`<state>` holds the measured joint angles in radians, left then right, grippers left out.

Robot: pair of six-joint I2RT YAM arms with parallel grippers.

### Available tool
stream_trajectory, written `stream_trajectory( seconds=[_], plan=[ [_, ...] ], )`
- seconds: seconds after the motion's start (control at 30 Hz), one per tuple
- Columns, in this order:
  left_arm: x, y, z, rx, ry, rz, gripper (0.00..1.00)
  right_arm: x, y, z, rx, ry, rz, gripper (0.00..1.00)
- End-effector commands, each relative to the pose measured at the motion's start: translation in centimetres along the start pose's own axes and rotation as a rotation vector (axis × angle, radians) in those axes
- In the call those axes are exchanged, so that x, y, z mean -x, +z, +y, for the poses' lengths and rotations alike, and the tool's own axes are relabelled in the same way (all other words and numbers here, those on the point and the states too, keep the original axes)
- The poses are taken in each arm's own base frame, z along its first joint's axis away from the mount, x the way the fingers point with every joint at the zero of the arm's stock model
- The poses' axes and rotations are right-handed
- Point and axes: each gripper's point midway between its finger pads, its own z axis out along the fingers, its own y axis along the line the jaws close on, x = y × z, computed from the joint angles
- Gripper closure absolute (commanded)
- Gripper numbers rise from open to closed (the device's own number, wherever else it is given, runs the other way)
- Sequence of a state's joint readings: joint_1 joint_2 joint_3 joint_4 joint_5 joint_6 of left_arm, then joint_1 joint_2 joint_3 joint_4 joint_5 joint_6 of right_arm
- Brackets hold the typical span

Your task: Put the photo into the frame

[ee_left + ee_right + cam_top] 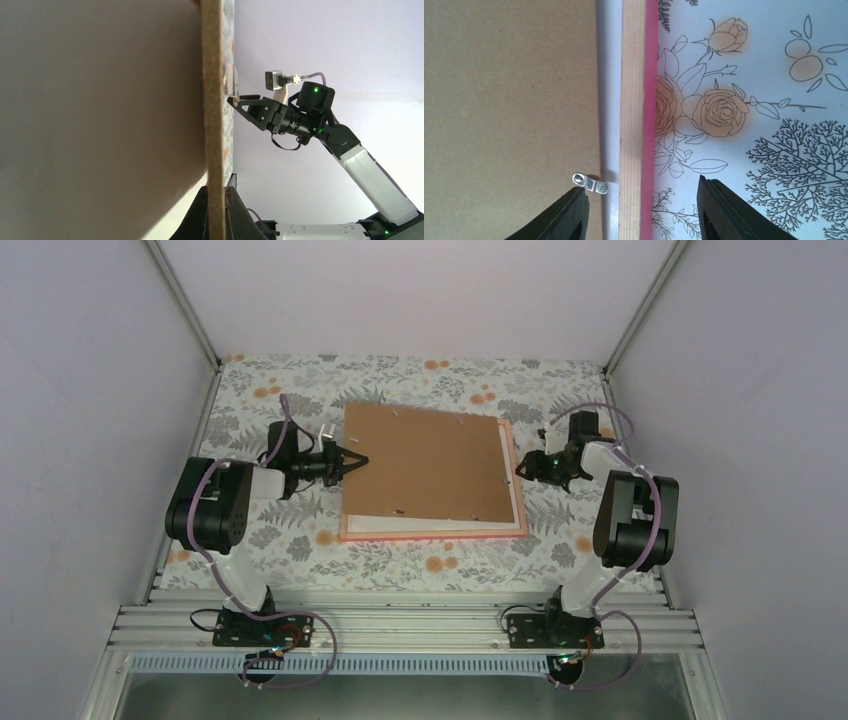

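Floral cloth (400, 570) covered the table inside plain white walls.

Top view: the frame (430, 536) lay face down at centre, with the brown backing board (425, 465) skewed on it. A white strip (430, 524) along the near edge was probably the photo, face down. The left gripper (352, 461) met the board's left edge, and the right gripper (522, 468) met the frame's right rail.

Left wrist view: the jaws were closed on the board's edge, seen end-on.

Right wrist view: half-open fingers (569, 217) straddled the rail and held nothing. A metal tab (591, 183) sat just inside the rail. The board lay leftward of this claw and the rail ran straight ahead, so squaring the board likely fell to the left arm.
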<state>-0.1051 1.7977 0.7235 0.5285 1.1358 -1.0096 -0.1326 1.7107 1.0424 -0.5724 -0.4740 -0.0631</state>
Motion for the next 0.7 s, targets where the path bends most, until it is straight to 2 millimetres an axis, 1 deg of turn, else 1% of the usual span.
stream_trajectory(
  seconds=[0.0,0.17,0.4,0.67],
  plan=[
    [-1.1,0.0,-0.9,-0.027,0.003,0.046,0.98,-0.5,0.7,-0.4,0.005,0.038,0.013,0.47],
    [-1.4,0.1,0.0,-0.01,-0.03,0.061,0.97,-1.1,1.1,-0.5,0.009,0.058,0.023,0.49],
    [-1.6,0.2,0.4,0.0,-0.038,0.08,0.98,-1.5,1.5,-0.6,0.017,0.072,0.032,0.5],
    [-1.6,0.5,2.6,0.056,-0.071,0.069,0.98,-1.8,2.0,-0.2,0.055,0.086,0.049,0.5]
  ],
)
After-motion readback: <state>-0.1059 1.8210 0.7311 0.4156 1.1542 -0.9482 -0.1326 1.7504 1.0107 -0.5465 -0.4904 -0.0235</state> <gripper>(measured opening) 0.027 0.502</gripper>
